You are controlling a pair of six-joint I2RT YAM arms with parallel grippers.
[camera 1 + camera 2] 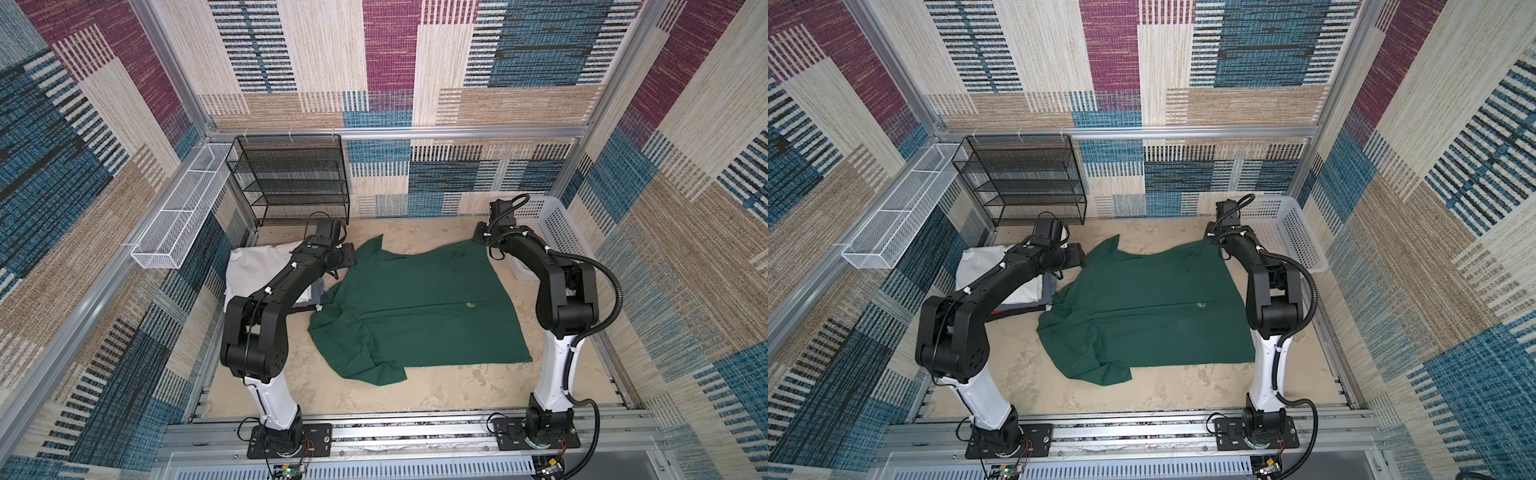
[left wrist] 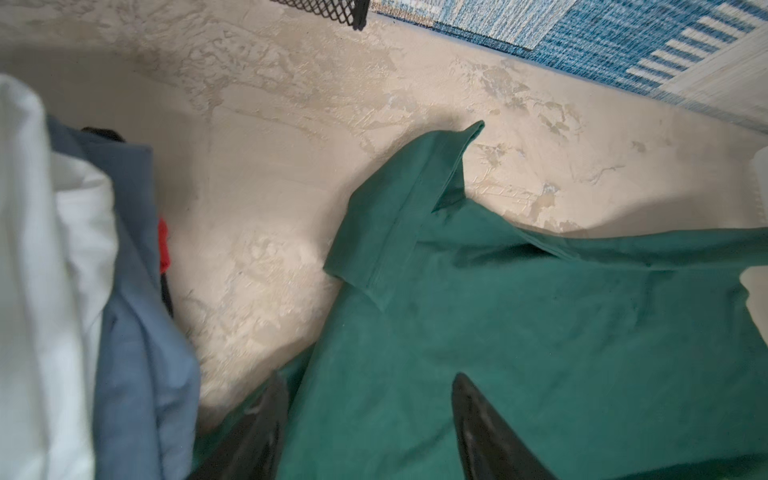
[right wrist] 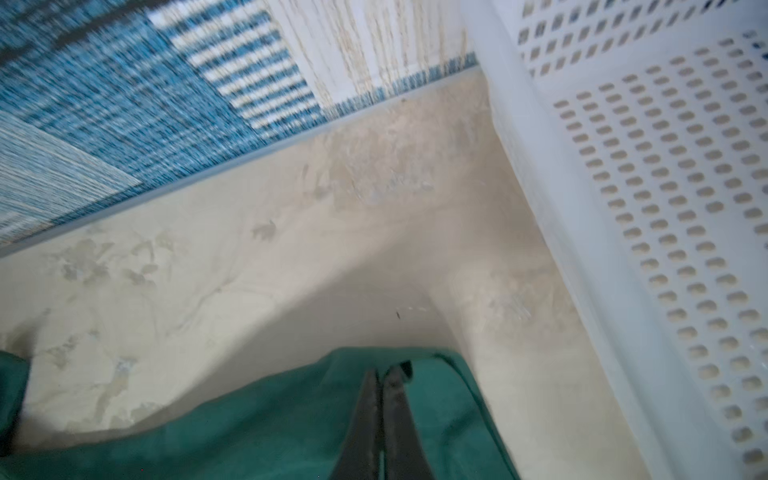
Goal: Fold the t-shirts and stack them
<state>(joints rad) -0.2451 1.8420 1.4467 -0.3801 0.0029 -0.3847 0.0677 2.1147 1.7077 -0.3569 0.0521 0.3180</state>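
The right fingers (image 3: 397, 415) are pressed tight together. They pinch the edge of the green t-shirt (image 1: 415, 307) at its far right corner, and the cloth bunches up around their tips. The right arm (image 1: 561, 291) stands up tall from its base, bends at the elbow and reaches down to that corner. The white plastic basket (image 1: 552, 232) sits just beside that corner of the t-shirt.

The left fingers (image 2: 486, 436) are apart, about half way open. They hold nothing. They are low over the t-shirt's far left part, near a sleeve (image 2: 395, 220) that is folded over on itself. One finger is over the cloth and the other is at its edge. I cannot tell if they touch the cloth. The left arm (image 1: 266, 307) bends at the elbow and leans over the stack of folded shirts (image 1: 257, 266), with its wrist turned toward the t-shirt.

The green t-shirt lies spread out in the middle of the desk (image 1: 415, 395), with a crumpled sleeve at its near left side. The stack sits just left of the t-shirt, with a white shirt on top, a grey one under it and black and red at the bottom. A black wire rack (image 1: 291, 178) stands behind the t-shirt's left side, by the wall.
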